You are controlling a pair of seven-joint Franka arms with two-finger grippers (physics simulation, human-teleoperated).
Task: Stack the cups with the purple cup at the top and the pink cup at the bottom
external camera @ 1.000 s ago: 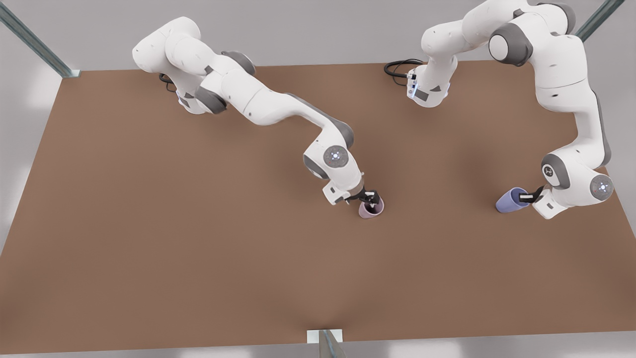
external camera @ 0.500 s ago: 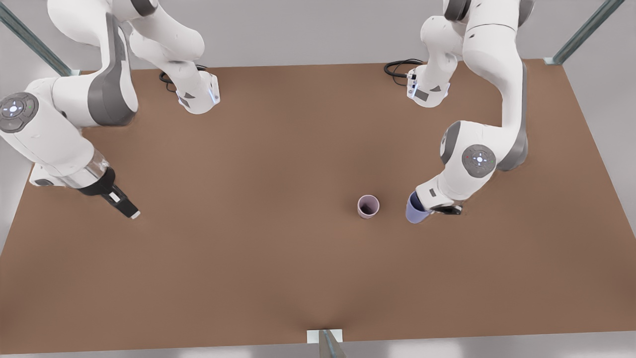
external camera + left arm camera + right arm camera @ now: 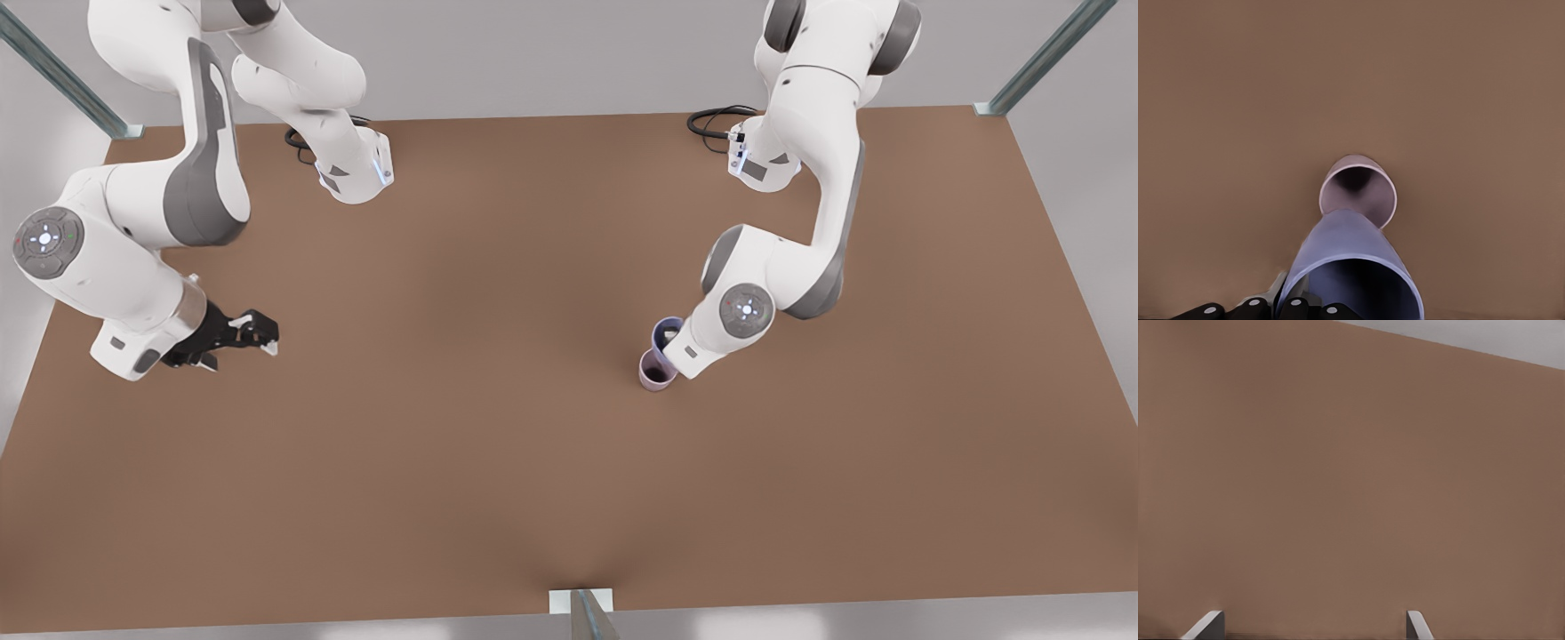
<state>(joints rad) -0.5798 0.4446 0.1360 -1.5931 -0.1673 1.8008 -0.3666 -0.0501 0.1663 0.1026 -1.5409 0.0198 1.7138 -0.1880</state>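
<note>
The pink cup (image 3: 653, 374) stands upright on the brown table (image 3: 462, 462), right of centre in the front view. The purple cup (image 3: 664, 331) hangs tilted just above and behind it, held at the rim by my left gripper (image 3: 676, 345), which the wrist largely hides. In the left wrist view the purple cup (image 3: 1348, 260) sits close in front of the left gripper (image 3: 1295, 303), its base pointing at the pink cup's (image 3: 1358, 190) open mouth. My right gripper (image 3: 253, 333) waits open at the front view's left, over bare table, with its fingertips (image 3: 1205, 625) wide apart.
Both arm bases (image 3: 351, 169) (image 3: 765, 160) stand at the table's back edge, with a black cable (image 3: 711, 120) beside the one on the front view's right. A metal post (image 3: 582, 612) stands at the middle of the front edge.
My right gripper let go of the pink cup and withdrew to the front view's far left. My left gripper carried the purple cup leftward to just above the pink cup.
</note>
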